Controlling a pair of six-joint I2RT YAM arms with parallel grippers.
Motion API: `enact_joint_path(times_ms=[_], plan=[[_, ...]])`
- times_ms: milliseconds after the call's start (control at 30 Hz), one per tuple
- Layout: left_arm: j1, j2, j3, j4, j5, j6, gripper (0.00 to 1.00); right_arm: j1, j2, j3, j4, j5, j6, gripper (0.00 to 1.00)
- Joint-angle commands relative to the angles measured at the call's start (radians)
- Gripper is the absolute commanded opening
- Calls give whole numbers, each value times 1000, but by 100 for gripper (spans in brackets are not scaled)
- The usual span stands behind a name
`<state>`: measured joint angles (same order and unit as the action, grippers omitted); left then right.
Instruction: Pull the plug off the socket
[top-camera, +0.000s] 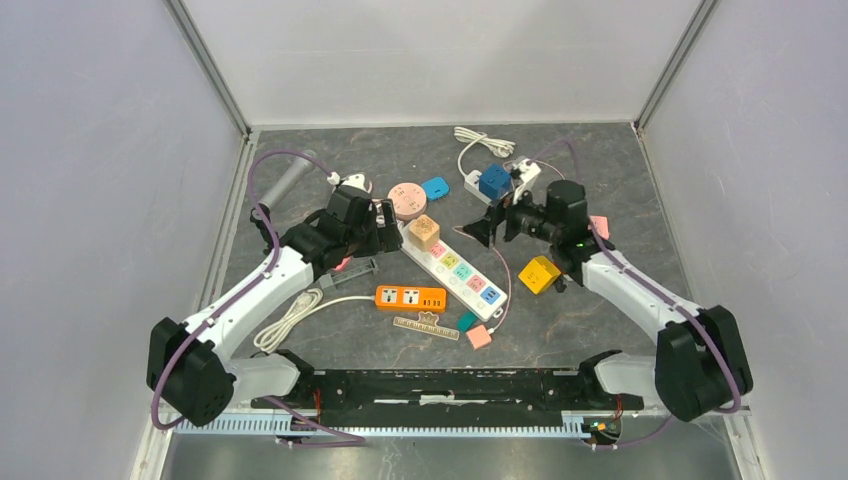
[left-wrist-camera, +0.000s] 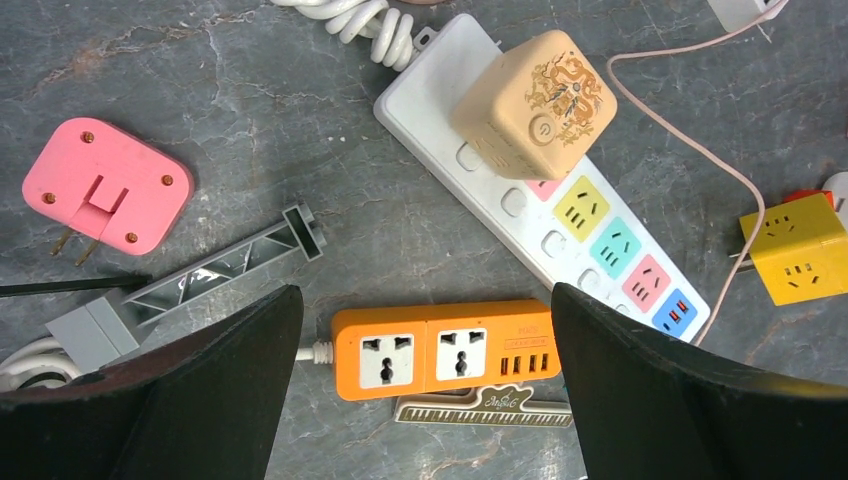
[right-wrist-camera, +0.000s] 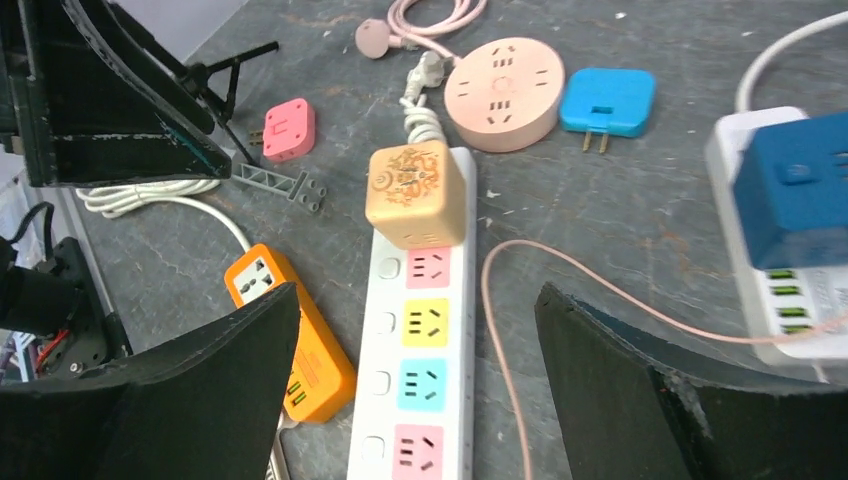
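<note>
while left gripper (left-wrist-camera: 422, 300) and right gripper (right-wrist-camera: 417, 292) gape empty, tan plug (right-wrist-camera: 415, 195) sits socketed — pink cord (right-wrist-camera: 486, 275) beside.

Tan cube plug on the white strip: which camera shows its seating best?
Right wrist. It views the tan cube plug at a low angle, showing its base meeting the white strip at the cord end. Left wrist looks down on its printed top, close and sharp. Top external shows only a small tan block.

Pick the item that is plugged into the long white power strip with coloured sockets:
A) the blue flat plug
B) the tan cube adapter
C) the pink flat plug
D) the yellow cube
B: the tan cube adapter sits seated on the end socket of the white power strip, while the other three lie apart from it.
</note>
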<state>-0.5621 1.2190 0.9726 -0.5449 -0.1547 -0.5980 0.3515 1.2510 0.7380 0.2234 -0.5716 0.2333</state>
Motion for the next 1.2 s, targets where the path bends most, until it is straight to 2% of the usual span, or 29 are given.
enact_joint_path(times_ms=[0, 133, 233, 300, 433, 667, 767, 900, 1033, 1167], plan=[[4, -20, -8, 30, -36, -22, 100, 147, 76, 43, 36, 162, -61, 92], [5, -13, -18, 41, -52, -48, 100, 290, 174, 142, -46, 407, -157, 93], [5, 16, -18, 59, -53, -71, 99, 342, 259, 205, -50, 525, -197, 93], [8, 37, -17, 70, -48, -80, 98, 368, 330, 255, -58, 536, -246, 93], [14, 79, -8, 78, -34, -82, 95, 392, 470, 426, -186, 562, -285, 93], [20, 105, -12, 86, -25, -79, 94, 392, 593, 517, -273, 539, -273, 92], [21, 113, -18, 91, -20, -80, 93, 391, 619, 522, -277, 514, -267, 84], [22, 131, -20, 111, 1, -93, 88, 391, 607, 493, -236, 496, -256, 67], [24, 151, -38, 203, 37, -111, 82, 388, 580, 469, -231, 519, -260, 38], [33, 210, -68, 280, 43, -118, 78, 379, 543, 414, -187, 526, -282, 31]])
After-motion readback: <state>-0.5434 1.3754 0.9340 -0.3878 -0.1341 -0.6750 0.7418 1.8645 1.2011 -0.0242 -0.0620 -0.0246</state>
